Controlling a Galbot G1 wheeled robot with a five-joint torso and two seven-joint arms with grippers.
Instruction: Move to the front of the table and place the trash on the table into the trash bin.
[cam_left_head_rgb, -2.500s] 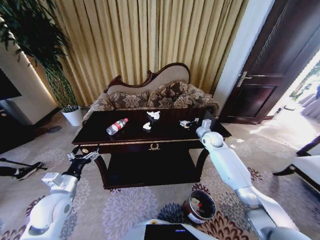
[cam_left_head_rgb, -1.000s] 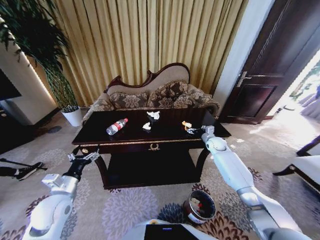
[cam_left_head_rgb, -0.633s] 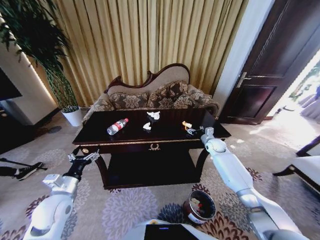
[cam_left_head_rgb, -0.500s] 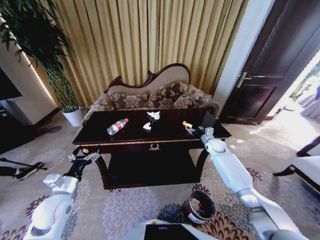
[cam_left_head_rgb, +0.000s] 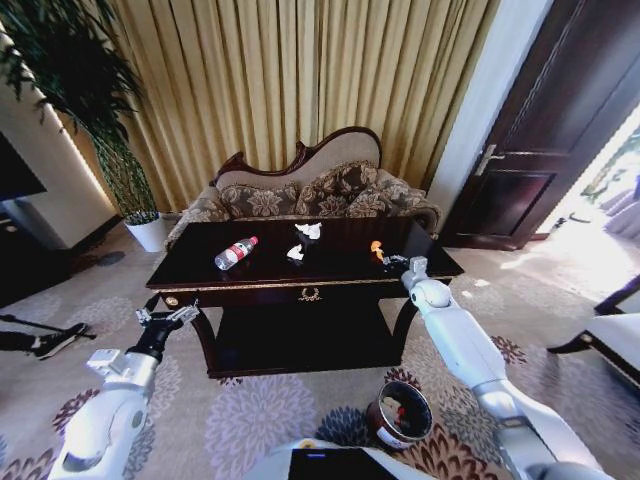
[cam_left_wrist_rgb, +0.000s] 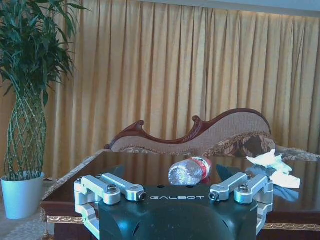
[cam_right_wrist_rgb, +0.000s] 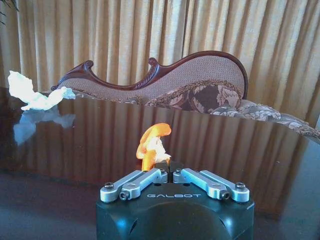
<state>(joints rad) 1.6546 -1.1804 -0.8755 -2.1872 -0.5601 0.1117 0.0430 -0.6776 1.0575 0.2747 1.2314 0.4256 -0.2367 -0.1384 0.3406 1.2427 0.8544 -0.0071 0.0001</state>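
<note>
Landmark for all positions: the table (cam_left_head_rgb: 250, 278).

Left gripper (cam_left_head_rgb: 168, 315): held level, a little above the tabletop's height, off the table's front-left corner and apart from it. In the left wrist view its fingers (cam_left_wrist_rgb: 107, 186) stand spread, with nothing between them. Idle.

Bottle (cam_left_head_rgb: 234, 253): lies on its side on the table's left half, well back from the front edge. Judged light and likely empty, with thin walls that give under pressure and a smooth round body that can roll or slip. Best taken across the middle of the barrel, at the red label, with moderate squeeze.

Paper wads (cam_left_head_rgb: 302, 240): two white crumpled pieces near the table's centre, toward the back edge, close together. Judged nearly weightless, soft and compressible; any pinch through the bulk should hold, but a thin edge may tear or pull free.

Orange peel scrap (cam_right_wrist_rgb: 152, 144): orange and white, at the table's right end near the front-right corner. The right gripper (cam_right_wrist_rgb: 170, 174) is clamped on its lower end, fingers drawn together, the scrap standing upright above them. Whether it clears the tabletop cannot be told. Judged thin, limp and slick; the hold is on a small portion only, so slippage is a risk.

Trash bin (cam_left_head_rgb: 398, 413): stands on the carpet in front of the table's right end, well apart from it, already holding some items.
</note>
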